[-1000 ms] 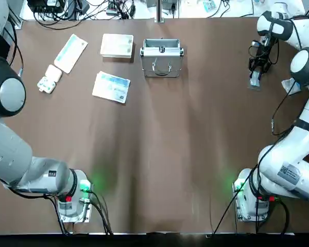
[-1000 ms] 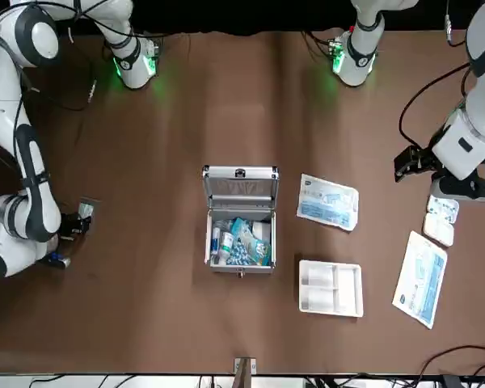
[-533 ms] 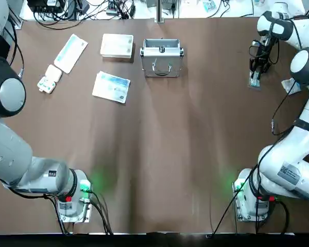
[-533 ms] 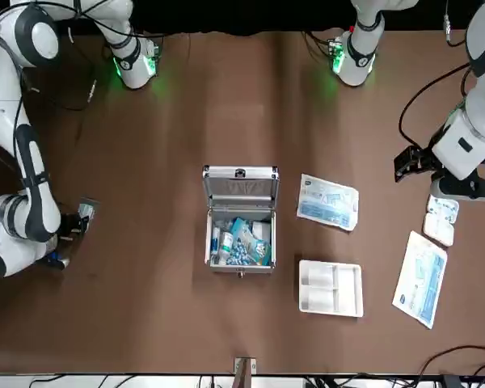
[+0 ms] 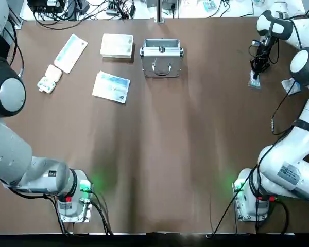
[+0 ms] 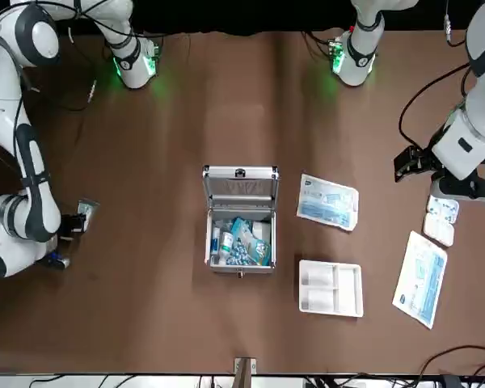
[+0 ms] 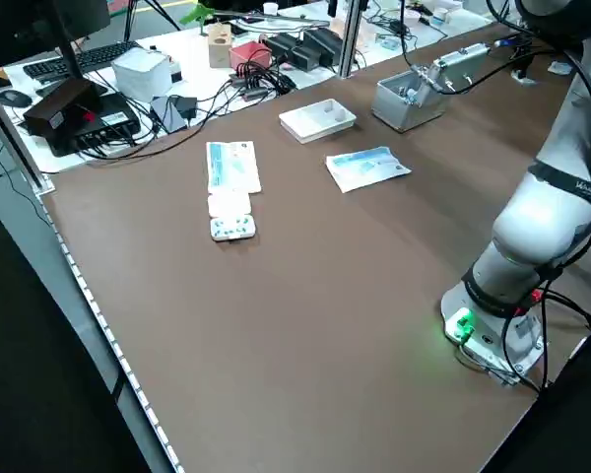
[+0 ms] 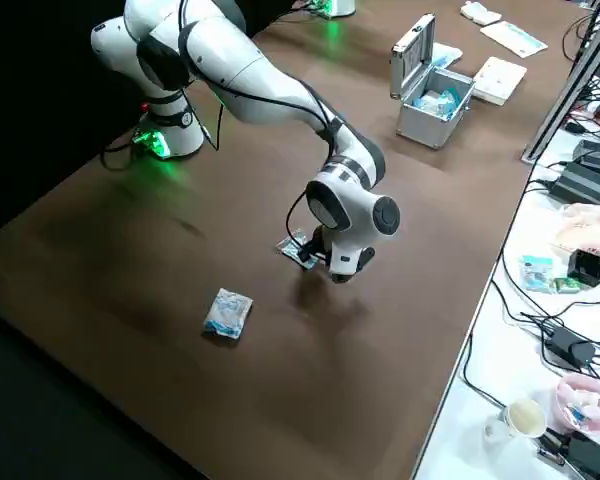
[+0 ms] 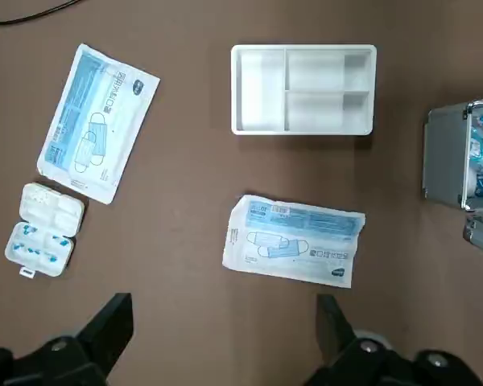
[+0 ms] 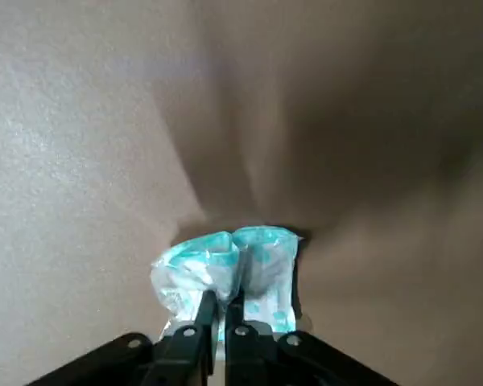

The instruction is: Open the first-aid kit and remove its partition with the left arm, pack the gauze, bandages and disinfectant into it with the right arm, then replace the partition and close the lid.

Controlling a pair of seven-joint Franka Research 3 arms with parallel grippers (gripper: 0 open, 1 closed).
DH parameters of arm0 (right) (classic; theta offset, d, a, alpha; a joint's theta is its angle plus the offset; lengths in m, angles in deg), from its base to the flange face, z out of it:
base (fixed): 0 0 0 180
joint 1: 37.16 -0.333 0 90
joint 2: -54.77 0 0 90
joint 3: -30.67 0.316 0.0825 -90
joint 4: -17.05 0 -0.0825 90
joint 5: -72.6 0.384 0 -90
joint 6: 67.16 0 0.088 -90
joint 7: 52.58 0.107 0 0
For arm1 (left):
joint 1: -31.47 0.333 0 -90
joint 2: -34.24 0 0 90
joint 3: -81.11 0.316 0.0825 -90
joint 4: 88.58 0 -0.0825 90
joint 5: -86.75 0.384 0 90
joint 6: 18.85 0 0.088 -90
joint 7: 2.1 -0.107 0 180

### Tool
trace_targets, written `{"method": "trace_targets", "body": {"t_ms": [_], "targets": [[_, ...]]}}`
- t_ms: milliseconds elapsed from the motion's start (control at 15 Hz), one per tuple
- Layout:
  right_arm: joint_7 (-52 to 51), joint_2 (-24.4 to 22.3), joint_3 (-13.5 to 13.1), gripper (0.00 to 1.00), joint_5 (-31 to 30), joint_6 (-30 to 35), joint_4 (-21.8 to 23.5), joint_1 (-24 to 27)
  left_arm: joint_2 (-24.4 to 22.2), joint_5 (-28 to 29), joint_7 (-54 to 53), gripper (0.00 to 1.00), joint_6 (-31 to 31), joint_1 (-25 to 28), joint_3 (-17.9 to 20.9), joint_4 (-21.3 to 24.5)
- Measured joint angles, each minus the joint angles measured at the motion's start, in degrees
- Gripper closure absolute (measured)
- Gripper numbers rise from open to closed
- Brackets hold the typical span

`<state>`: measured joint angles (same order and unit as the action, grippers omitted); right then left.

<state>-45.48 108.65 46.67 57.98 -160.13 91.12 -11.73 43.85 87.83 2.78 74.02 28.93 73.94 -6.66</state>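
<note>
first-aid kit [image 6: 240, 220]: centre of the front view, lid [image 6: 241, 187] raised upright, blue-white items packed inside; partition [image 6: 330, 287]: out of the case, flat on the table at lower right of the kit in the front view; right gripper [image 10: 219, 312]: low over the table at the right edge of the top view, fingers nearly closed, pinching a small clear packet with teal print [image 10: 225, 277]; the packet bulges to either side of the fingertips and reaches past them; a second packet [image 8: 226, 313] lies apart at lower left of the right side view; left gripper [image 9: 225, 354]: hovers wide open, holding nothing, above a blue-white mask packet [image 9: 295, 240]; long packet [image 9: 97, 121] and pill box [image 9: 44, 228] at left in its wrist view
</note>
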Motion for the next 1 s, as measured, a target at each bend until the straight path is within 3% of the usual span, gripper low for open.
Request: {"method": "trace_targets", "body": {"t_ms": [67,267,600,1000], "targets": [[0.0,-0.02,0.0,0.92,0.0,0.22,0.0,0.0,0.0,0.0,0.0,0.0,0.0,0.0,0.0,0.0],[0.01,-0.02,0.0,0.96,0.0,0.97,0.0,-0.03,0.0,0.0,0.0,0.0,0.0,0.0,0.0,0.0],[0.01,-0.47,0.23,0.98,0.0,2.71,0.0,-0.44,0.0,0.0,0.0,0.0,0.0,0.0,0.0,0.0],[2.53,-4.46,2.04,0.98,2.29,8.09,-0.43,-5.06,0.0,0.0,0.0,0.0,0.11,0.0,0.0,0.01]]}}
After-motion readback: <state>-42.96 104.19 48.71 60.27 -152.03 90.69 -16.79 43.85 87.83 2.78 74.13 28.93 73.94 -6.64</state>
